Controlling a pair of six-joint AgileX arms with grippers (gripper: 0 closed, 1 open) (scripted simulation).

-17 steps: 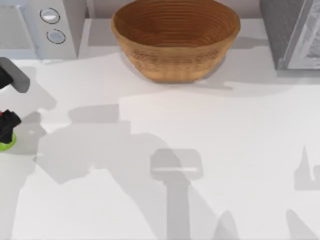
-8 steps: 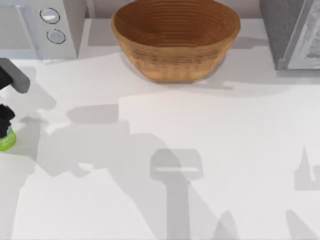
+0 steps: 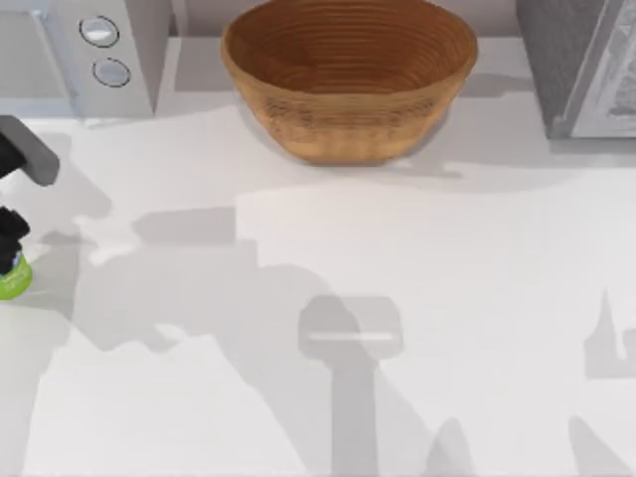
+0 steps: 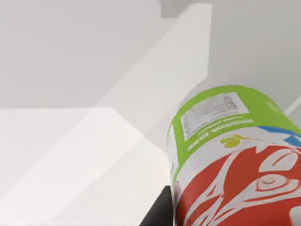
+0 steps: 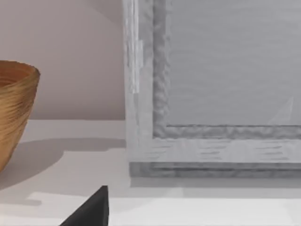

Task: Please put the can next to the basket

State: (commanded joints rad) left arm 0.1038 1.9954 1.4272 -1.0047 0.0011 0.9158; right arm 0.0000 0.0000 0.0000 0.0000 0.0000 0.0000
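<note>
The can (image 3: 13, 282) is at the far left edge of the table, its lime-green lower part showing below my left gripper (image 3: 8, 243), which is shut on it from above. In the left wrist view the can (image 4: 235, 160) looms close, green end away from the camera and red part with white lettering nearest, beside a dark finger (image 4: 157, 214). The basket (image 3: 348, 84), brown woven wicker, stands at the back middle of the table, far to the right of the can. Its side (image 5: 14, 113) also appears in the right wrist view, with a dark corner of my right gripper (image 5: 91, 212).
A white appliance (image 3: 99, 50) with two round knobs stands at the back left. A grey box-like cabinet (image 3: 586, 70) stands at the back right, close in front of the right wrist camera (image 5: 211, 94). Arm shadows lie across the white tabletop (image 3: 328, 298).
The can and my left gripper have barely moved. The can's red top, visible a second ago, is now covered by the gripper. The basket has not moved.
</note>
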